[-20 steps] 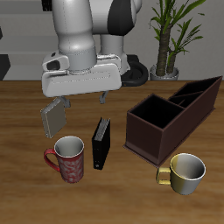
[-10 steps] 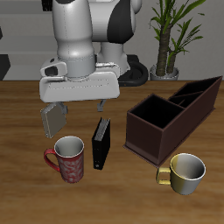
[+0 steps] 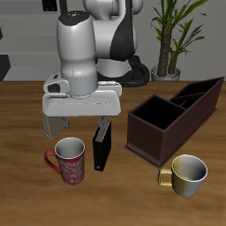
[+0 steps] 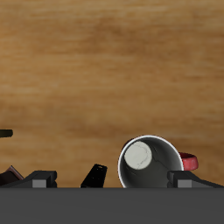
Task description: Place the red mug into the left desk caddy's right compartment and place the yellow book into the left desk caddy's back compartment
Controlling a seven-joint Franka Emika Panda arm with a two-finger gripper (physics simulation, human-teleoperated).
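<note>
The desk [image 3: 26, 115] looks like matt grained wood; the red mug [image 3: 69, 161] seems glazed and speckled, the yellow-cream mug [image 3: 185, 174] glossy.

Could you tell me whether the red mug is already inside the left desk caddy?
No, the red mug stands on the table, apart from the left desk caddy.

1. The red mug [image 3: 68, 160] stands upright, mouth open, with the claw [image 3: 82, 126] low just behind it.
2. A black book [image 3: 102, 144] stands on edge just beside the mug, narrowing that flank.
3. The left desk caddy [image 3: 173, 116] is open-topped; a yellow-cream mug [image 3: 186, 173] stands near its front corner.
4. Bare table [image 4: 96, 79] shows in the wrist view.
</note>
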